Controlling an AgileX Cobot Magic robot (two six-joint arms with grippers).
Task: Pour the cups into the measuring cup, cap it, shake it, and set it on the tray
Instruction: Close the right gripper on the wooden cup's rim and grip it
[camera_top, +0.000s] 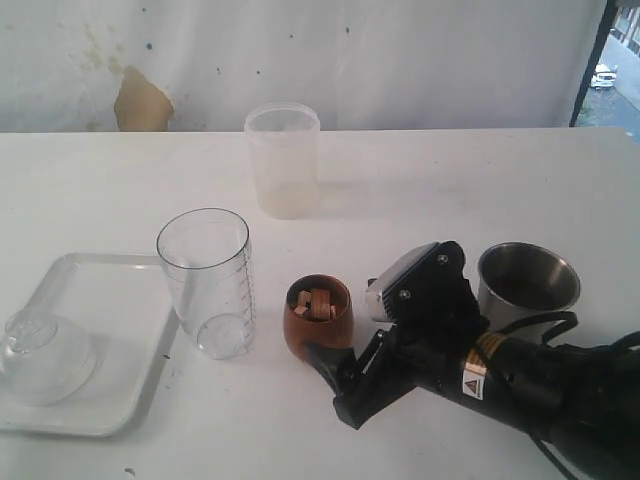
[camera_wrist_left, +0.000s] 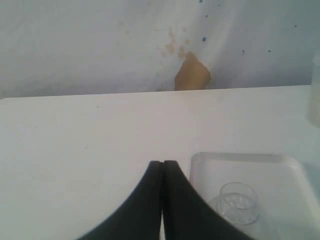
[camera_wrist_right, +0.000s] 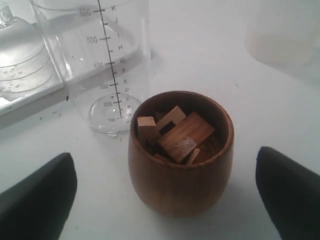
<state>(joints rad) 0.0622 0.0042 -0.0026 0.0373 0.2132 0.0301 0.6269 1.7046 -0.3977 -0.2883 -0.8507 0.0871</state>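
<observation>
Behind the right arm (camera_top: 520, 378), the steel cup (camera_top: 528, 274) sits half-hidden.

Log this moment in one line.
right pincer open at wooden cup | left pincer shut | measuring cup empty | domed lid on tray

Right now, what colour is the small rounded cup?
The cup is warm brown wood; the right wrist view shows it best.

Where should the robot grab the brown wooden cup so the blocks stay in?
Probably around its round belly, below the rim, a finger each side. The wooden cup stands upright holding blocks, and the open right gripper faces it from the side away from the measuring cup, so come in level from there.
</observation>
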